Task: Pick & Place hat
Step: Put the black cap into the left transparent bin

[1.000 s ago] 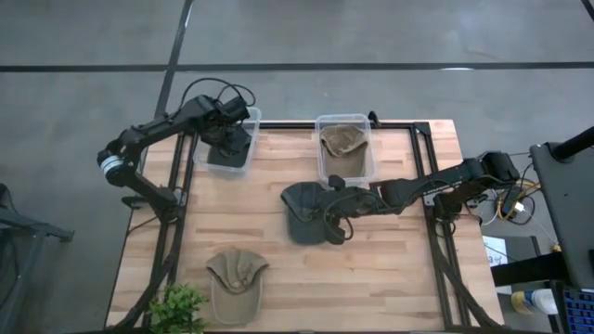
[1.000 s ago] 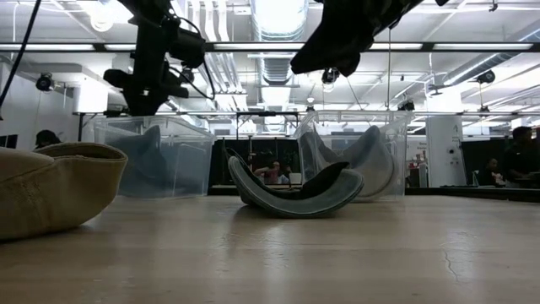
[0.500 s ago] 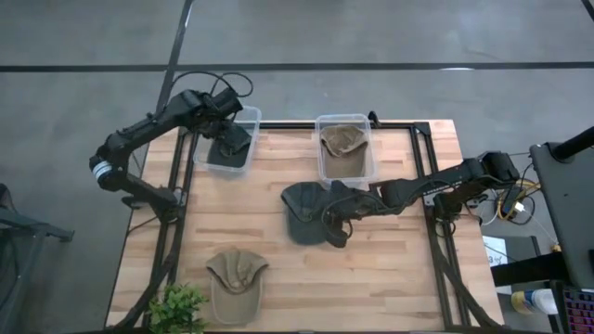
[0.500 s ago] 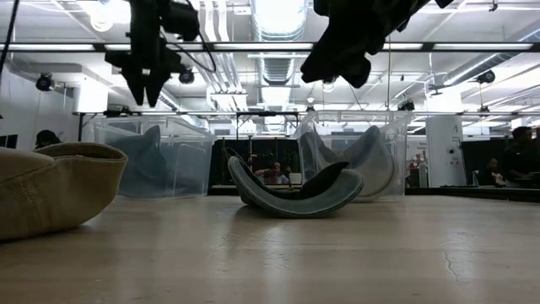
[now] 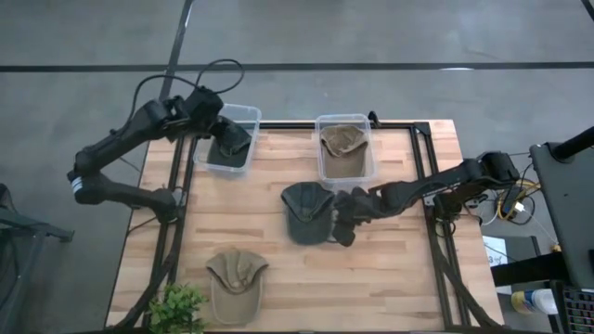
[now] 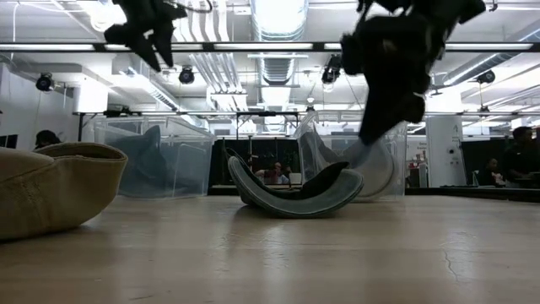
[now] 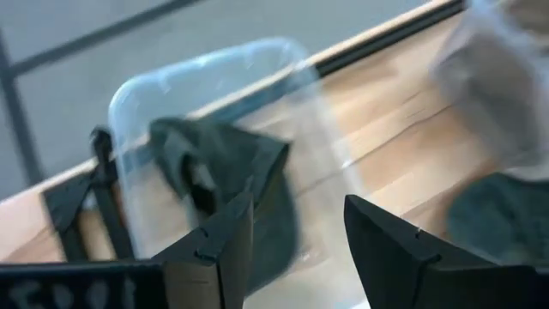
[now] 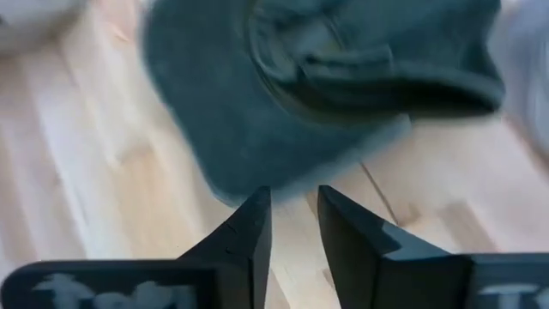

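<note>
A dark grey hat lies on the table's middle, resting on its brim and crown edge. My right gripper hangs just off that hat's right side, fingers tipped down and slightly open. In its wrist view the right gripper is over bare wood by the hat's brim, touching nothing. My left gripper is open, raised above the far left corner beside the left bin. Another dark hat lies in that bin.
A second clear bin at the far edge holds a khaki hat. Another khaki hat lies near the table's near edge, beside a small plant. Bare wood shows to the right of the dark hat.
My left gripper has risen and drawn back from over the left bin toward the table's far left corner. My right gripper has moved off the dark hat toward the table's right, tipped its fingers downward and come lower. The hats have stayed where they were.
</note>
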You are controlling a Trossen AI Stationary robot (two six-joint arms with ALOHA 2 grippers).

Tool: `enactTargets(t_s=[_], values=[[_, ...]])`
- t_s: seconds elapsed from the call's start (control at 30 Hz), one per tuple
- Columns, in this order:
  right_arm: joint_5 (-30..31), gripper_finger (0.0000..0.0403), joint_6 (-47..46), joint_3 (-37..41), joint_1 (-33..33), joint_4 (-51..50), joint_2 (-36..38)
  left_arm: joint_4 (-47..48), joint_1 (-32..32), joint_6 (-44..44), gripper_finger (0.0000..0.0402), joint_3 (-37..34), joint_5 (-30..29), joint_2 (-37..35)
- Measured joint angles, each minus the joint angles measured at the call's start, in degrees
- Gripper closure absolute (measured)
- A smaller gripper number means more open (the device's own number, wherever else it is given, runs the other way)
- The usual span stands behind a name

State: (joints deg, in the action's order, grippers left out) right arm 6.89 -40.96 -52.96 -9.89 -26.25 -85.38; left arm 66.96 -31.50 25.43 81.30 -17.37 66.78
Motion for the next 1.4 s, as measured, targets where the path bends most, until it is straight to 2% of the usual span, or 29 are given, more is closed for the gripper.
enactTargets(t_s=[0.2, 0.43, 0.7, 1.07, 1.4], values=[[-0.73, 0.0276, -6.42, 4.53, 0.0, 3.88, 0.0, -4.72, 3.95, -0.68, 0.0225, -0.02, -0.02, -3.19], [-0.5, 0.0255, -11.11, 11.07, 0.04, 19.71, 0.0, -9.46, 6.46, -1.65, 0.0225, -0.04, -0.06, -5.43], [2.27, 0.0261, -13.98, 14.96, 0.05, 23.02, 0.0, -9.64, 6.86, -1.64, 0.0225, -0.07, -0.23, -5.65], [2.28, 0.027, -13.75, 17.46, 0.2, 30.31, -0.02, -9.94, 6.97, -1.55, 0.0225, -0.07, -0.26, -5.48], [2.13, 0.0266, -14.5, 17.0, 0.17, 37.19, -7.06, -9.92, 7.01, -1.42, 0.0225, -0.07, -0.26, -5.48]])
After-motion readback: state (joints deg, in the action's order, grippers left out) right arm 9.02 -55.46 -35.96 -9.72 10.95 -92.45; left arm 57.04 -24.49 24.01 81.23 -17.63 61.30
